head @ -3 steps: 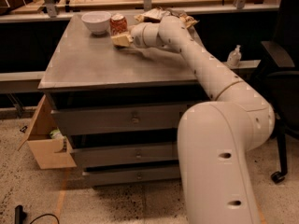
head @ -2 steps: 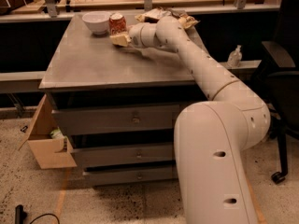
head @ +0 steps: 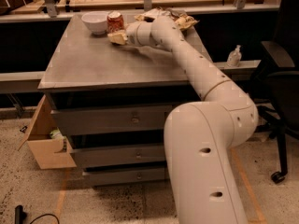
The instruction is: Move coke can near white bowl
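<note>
The red coke can (head: pixel 115 21) stands upright at the far end of the grey cabinet top (head: pixel 93 64), right beside the white bowl (head: pixel 95 22), which is just to its left. My gripper (head: pixel 117 37) is at the end of the long white arm, low over the top. It sits directly in front of the can, at about the height of the can's base. I cannot tell whether it is touching the can.
Brown-and-yellow snack bags (head: pixel 181 20) lie at the far right of the top, behind my arm. A wooden bench runs behind the cabinet. An open cardboard box (head: pixel 44 146) is on the floor at the left. A black chair (head: pixel 280 83) and a small bottle (head: pixel 234 56) are at the right.
The gripper and the can both sit slightly farther left and back in the picture. The can is now close beside the bowl.
</note>
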### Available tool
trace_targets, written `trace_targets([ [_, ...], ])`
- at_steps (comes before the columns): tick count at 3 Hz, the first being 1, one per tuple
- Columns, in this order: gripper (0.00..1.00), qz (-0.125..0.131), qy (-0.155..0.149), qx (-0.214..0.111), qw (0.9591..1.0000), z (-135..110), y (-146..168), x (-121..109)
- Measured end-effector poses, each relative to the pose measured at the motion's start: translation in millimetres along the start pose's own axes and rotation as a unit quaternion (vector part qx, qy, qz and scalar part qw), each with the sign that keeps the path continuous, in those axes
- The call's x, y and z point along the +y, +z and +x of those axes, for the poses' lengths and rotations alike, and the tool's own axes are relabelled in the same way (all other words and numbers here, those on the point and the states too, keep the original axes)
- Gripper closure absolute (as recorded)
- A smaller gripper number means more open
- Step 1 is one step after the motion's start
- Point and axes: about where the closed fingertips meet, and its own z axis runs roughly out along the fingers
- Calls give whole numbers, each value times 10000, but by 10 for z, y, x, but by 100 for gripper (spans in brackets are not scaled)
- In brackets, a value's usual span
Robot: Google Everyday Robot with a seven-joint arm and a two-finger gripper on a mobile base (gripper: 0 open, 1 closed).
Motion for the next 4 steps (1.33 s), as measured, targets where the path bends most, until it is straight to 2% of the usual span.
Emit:
trace_targets([
  [1, 5, 107, -115, -158, 9998, -111, 165, -40],
  [2, 0, 119, -186, -234, 9995, -181, 236, -62],
  [3, 0, 88, -73, -205, 9997, -222, 145, -109],
  [4, 0, -77, 199, -221, 9995, -298, -304, -207],
])
